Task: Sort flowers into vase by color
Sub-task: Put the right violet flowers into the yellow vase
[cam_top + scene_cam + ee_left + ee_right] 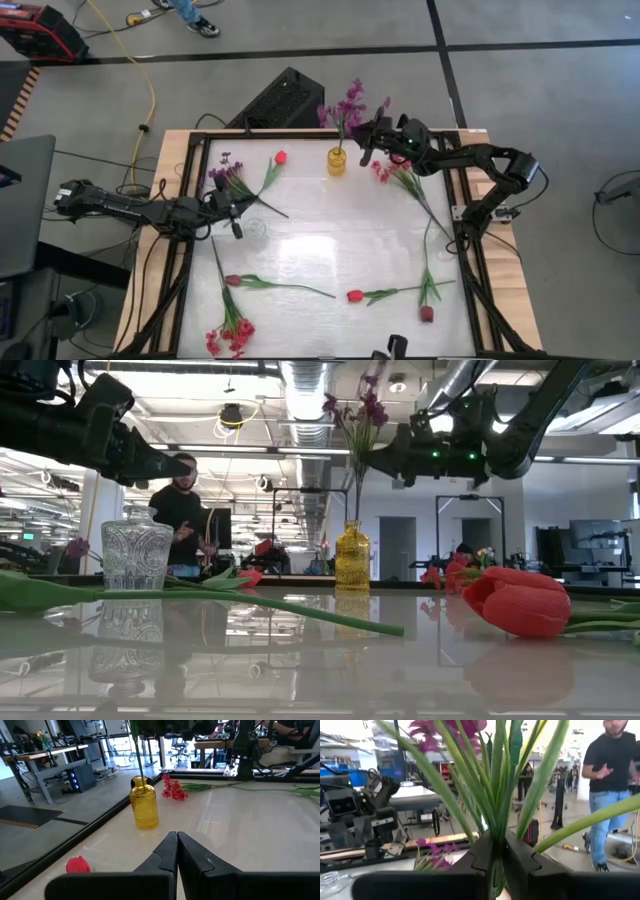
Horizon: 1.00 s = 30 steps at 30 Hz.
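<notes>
Purple cluster flower point(349, 104) upright in ribbed amber vase point(337, 160).

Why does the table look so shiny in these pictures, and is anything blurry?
High view: ceiling lights glare white off the glossy table. Low view: the table mirrors the yellow vase and clear glass vase; the near red tulip is soft. Right wrist view: the purple flower blooms and leaves, close to the lens, blur.
</notes>
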{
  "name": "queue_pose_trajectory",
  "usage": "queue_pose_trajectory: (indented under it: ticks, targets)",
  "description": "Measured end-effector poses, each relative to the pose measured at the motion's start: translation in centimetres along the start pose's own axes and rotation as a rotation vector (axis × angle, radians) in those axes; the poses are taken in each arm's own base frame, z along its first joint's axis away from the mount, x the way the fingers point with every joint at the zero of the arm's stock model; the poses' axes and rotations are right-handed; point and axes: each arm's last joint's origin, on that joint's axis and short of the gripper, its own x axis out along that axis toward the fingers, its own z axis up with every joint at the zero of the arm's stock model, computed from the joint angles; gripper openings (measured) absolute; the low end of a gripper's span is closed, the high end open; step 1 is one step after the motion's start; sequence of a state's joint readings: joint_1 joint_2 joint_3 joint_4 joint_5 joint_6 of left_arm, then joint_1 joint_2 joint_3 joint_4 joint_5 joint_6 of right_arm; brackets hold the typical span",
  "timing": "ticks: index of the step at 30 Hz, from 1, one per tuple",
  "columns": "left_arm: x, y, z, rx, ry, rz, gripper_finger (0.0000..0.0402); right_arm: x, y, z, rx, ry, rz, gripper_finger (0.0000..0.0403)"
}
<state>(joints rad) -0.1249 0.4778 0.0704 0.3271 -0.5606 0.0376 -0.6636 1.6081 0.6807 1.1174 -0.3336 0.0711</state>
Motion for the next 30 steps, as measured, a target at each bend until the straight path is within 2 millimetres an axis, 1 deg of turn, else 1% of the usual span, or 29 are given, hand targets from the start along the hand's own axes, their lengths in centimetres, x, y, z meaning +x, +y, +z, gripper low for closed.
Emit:
queue_pose_trajectory:
  ticks: [3,6,11,14,16,19,22,27,30]
  targets:
    - [0.0,0.0,0.0,0.000,0.000,0.000,0.0000,0.0,0.0,-0.3,0.019,0.035,-0.003,0.0092]
    - [0.0,0.0,0.0,0.000,0.000,0.000,0.0000,0.6,-0.2,-0.4,0.041,0.095,-0.001,0.0126]
    - [0.0,0.0,0.0,-0.007,0.000,-0.001,0.0000,1.9,-0.3,-0.4,0.089,0.292,0.013,0.0198]
    - [0.0,0.0,0.0,-0.007,0.000,-0.002,0.0000,2.5,-0.1,0.1,0.007,0.447,0.051,0.0234]
    - [0.0,0.0,0.0,-0.007,0.000,-0.007,0.0000,2.6,-0.1,0.7,-0.047,0.546,0.076,0.0250]
    - [0.0,-0.1,0.0,-0.007,0.001,-0.019,0.0000,2.8,-0.2,1.8,-0.031,0.657,0.091,0.0258]
    - [0.0,-0.1,0.0,-0.003,0.000,-0.031,0.0000,3.2,-0.2,3.4,0.005,0.754,0.098,0.0260]
    - [0.0,-0.1,0.0,-0.008,0.000,-0.031,0.0000,3.3,0.2,6.4,0.061,0.899,0.114,0.0260]
    - [0.0,-0.1,0.0,-0.009,0.000,-0.031,0.0000,3.3,0.8,8.5,0.076,0.963,0.135,0.0260]
